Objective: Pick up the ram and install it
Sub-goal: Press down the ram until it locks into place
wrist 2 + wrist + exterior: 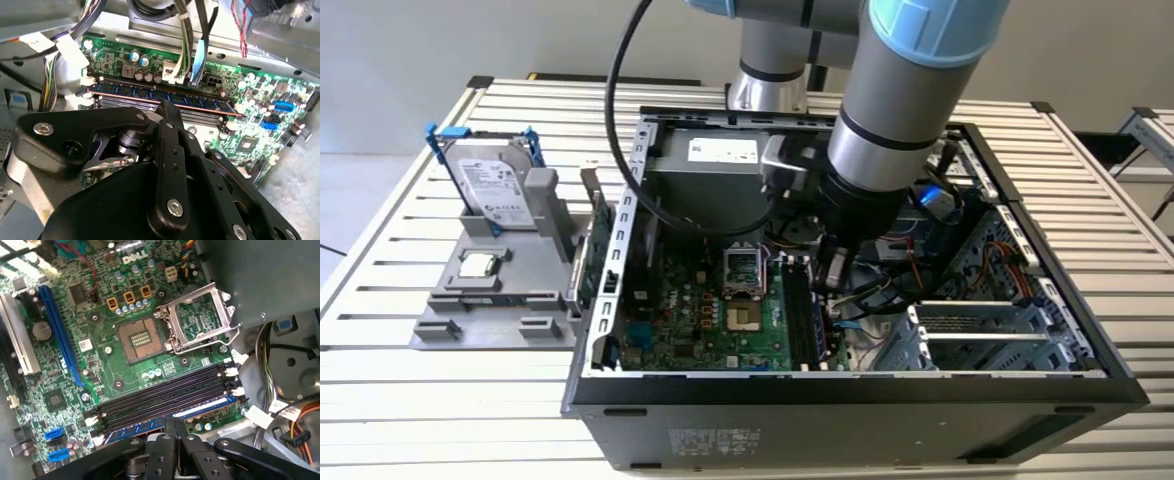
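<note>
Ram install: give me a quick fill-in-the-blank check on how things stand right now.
1. The ram stands in a memory ___ on the motherboard.
2. The tool sits directly over the ___.
3. The processor socket is ___, its cover raised.
4. The hard drive stands to the exterior view's ___ of the case.
Missing words: slot; ram; empty; left.
</note>
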